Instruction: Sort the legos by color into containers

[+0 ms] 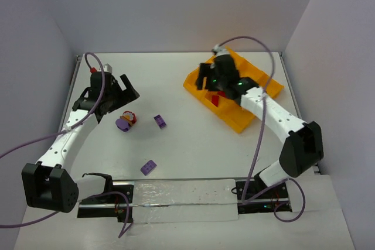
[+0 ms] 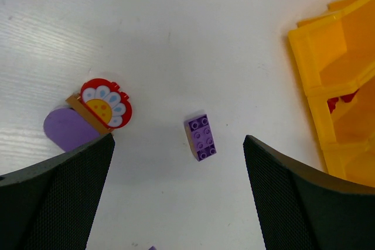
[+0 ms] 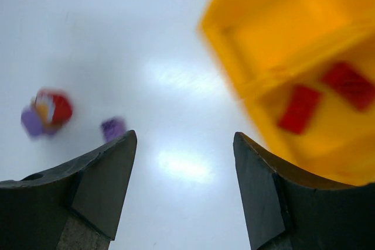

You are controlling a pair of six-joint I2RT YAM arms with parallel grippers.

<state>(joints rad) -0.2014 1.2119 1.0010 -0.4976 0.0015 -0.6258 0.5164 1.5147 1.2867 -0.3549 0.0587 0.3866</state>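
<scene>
The orange-yellow tray [image 1: 199, 84] stands at the back right; it also shows in the left wrist view [image 2: 304, 57] and the right wrist view [image 3: 234, 33]. Two red bricks [image 3: 300, 108] lie in one compartment, both showing in the top view [image 1: 215, 100]. A purple brick [image 1: 160, 121] lies mid-table, also in the left wrist view [image 2: 203, 137]. A purple, red and brown cluster with a flower face [image 1: 125, 121] lies left of it [image 2: 104, 106]. Another purple brick [image 1: 148, 167] lies nearer the front. My left gripper [image 1: 126, 89] is open and empty above the cluster. My right gripper [image 1: 205, 77] is open and empty over the tray's left edge.
White walls close in the table at the back and both sides. A pale strip [image 1: 176, 194] runs along the front edge between the arm bases. Purple cables [image 1: 258, 45] loop above both arms.
</scene>
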